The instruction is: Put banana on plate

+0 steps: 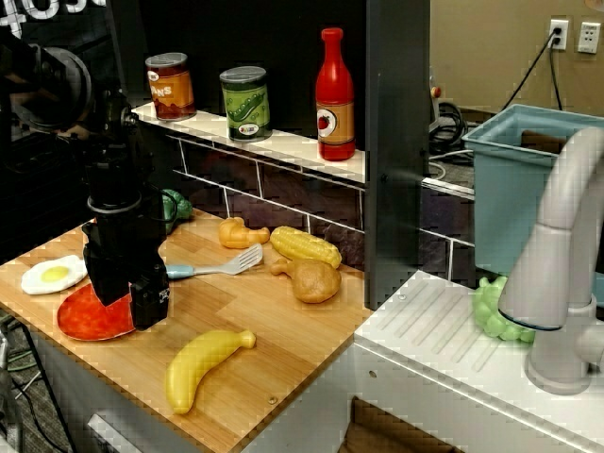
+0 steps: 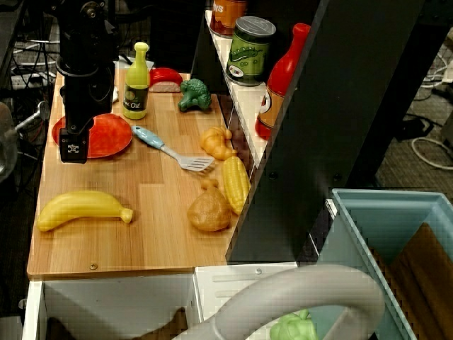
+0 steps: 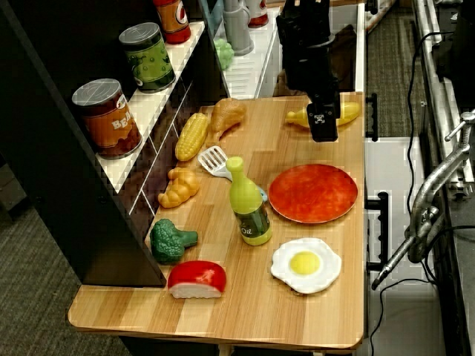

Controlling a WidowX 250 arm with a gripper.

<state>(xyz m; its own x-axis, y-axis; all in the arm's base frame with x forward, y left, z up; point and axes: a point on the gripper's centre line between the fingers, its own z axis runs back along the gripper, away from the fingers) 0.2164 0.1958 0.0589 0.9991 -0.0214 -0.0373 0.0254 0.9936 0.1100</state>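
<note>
Banana [image 2: 81, 207]: plain yellow. Plate [image 3: 312, 193]: red-orange with faint mottling. Gripper [image 2: 73, 147]: black, bearing a white skull-and-crossbones mark. Counter [image 2: 152, 234]: light wood grain in plank strips. Fried egg [image 3: 305, 264]: white with yellow yolk. Oil bottle [image 3: 249, 204]: yellow-green, dark label. Spatula [image 2: 170, 149]: pale blue handle, white head.

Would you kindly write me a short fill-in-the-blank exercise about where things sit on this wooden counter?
1. The banana lies on the wood, not on the ____ plate.
2. The plate holds ____ food.
3. The fried egg sits beside the plate on the side ____ from the banana.
4. The spatula has a ____ handle.

Missing words: red-orange; no; away; blue
</note>
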